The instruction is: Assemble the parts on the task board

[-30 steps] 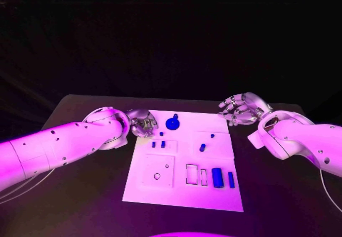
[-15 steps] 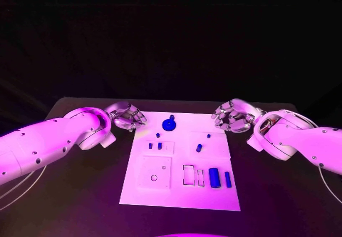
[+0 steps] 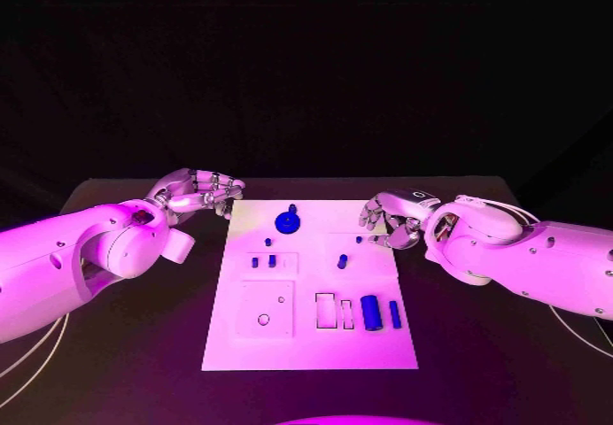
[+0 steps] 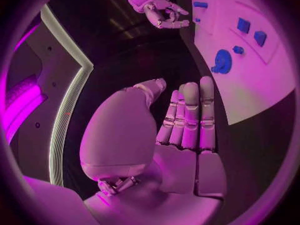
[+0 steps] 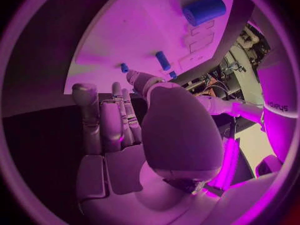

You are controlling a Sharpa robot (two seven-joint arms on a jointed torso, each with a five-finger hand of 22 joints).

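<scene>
The white task board [image 3: 306, 341] lies in the middle of the black table. On it are a round blue piece [image 3: 289, 221], small blue pegs [image 3: 343, 261], two small blue blocks [image 3: 263, 262] and a thick blue cylinder [image 3: 370, 312] beside a slimmer one [image 3: 393, 312]. My left hand [image 3: 198, 190] hovers just off the board's far left corner, fingers partly curled and holding nothing [image 4: 187, 125]. My right hand [image 3: 393, 220] is at the board's far right edge, empty, fingers apart [image 5: 119, 125]. The right wrist view shows the cylinder [image 5: 204, 10] and a peg [image 5: 162, 60].
Rectangular and round recesses [image 3: 331, 310] mark the board's near half. Bare black table [image 3: 511, 354] lies on both sides of the board. The left wrist view shows the board [image 4: 262, 80] with the round piece [image 4: 222, 61].
The camera has shifted. My left hand has pulled away from the board's far left corner, outward. My right hand has come in to the board's right edge and its fingers have closed a little.
</scene>
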